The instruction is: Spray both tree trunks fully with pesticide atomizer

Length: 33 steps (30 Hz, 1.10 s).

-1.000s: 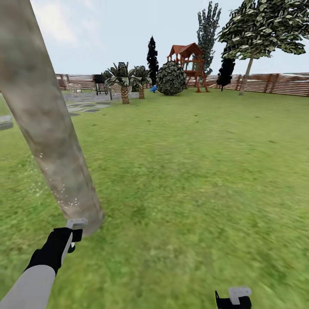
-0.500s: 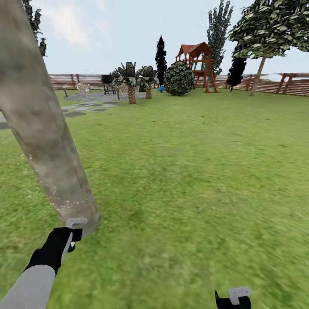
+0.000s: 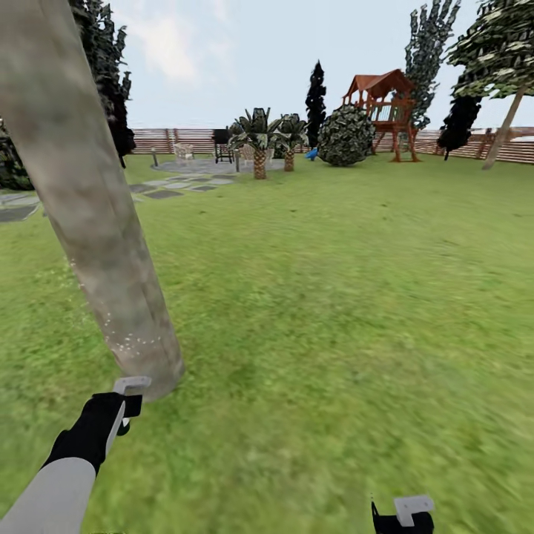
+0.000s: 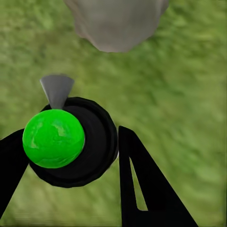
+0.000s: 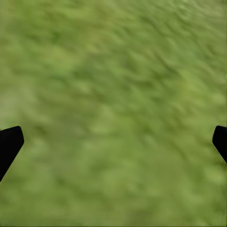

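Note:
A thick, pale grey-brown tree trunk (image 3: 93, 215) leans across the left of the head view, with white specks near its base. Just below that base, my left gripper (image 3: 127, 409) is shut on the pesticide atomizer (image 4: 71, 142), a round black bottle with a bright green top and a grey nozzle that points at the trunk's foot (image 4: 116, 23). The second tree (image 3: 504, 122) stands far off at the right, by the fence. My right gripper (image 5: 113, 142) is open over bare grass, low at the right of the head view (image 3: 404, 519).
Green lawn (image 3: 334, 297) stretches ahead. Far back stand palm-like plants (image 3: 259, 141), a round bush (image 3: 345, 135), a red play tower (image 3: 384, 104), black cone trees (image 3: 316, 93) and a slat fence (image 3: 178, 139). Grey paving stones (image 3: 167, 191) lie at the back left.
The whole view has swung to the left, so the far plants, play tower and second tree have slid rightward. Both arms keep their places in the picture.

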Tool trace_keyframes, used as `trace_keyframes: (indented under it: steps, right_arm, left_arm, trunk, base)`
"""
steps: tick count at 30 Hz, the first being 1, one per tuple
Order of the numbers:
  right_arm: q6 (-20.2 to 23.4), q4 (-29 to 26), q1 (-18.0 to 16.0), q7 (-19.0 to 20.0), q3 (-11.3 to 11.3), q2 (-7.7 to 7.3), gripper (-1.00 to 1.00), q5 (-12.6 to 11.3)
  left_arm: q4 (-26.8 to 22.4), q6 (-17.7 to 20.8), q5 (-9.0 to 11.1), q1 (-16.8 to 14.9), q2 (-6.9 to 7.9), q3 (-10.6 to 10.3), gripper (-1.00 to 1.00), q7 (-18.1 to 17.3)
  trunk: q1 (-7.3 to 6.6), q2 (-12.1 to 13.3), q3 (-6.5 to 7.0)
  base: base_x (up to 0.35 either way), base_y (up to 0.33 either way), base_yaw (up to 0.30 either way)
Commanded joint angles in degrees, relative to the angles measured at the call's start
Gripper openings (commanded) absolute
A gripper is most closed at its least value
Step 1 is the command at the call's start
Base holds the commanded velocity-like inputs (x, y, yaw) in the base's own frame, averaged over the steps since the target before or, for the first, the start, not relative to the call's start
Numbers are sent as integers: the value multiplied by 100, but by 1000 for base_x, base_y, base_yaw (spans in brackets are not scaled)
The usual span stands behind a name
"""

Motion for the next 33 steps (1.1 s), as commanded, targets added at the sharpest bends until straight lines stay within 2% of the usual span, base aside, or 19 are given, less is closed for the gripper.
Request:
trace_keyframes:
  steps: [1,5,17,24,33]
  right_arm:
    - [0,0,0,0,0,0,100,0]
    - [0,0,0,0,0,0,100,0]
    - [0,0,0,0,0,0,100,0]
    - [0,0,0,0,0,0,100,0]
    - [0,0,0,0,0,0,100,0]
  left_arm:
    - [0,0,-3,0,0,0,-100,0]
    - [0,0,-2,0,0,0,-100,0]
    - [0,-1,3,0,0,0,-100,0]
    - [15,-1,3,0,0,0,-100,0]
    - [7,-8,5,0,0,5,-100,0]
  trunk:
    - [0,0,0]
    - [0,0,0]
    - [0,0,0]
    - [0,0,0]
    - [0,0,0]
  base:
    - [145,-271,277]
    - [148,-269,223]
    - [150,-268,21]
    - [151,-268,245]
    - [154,-265,88]
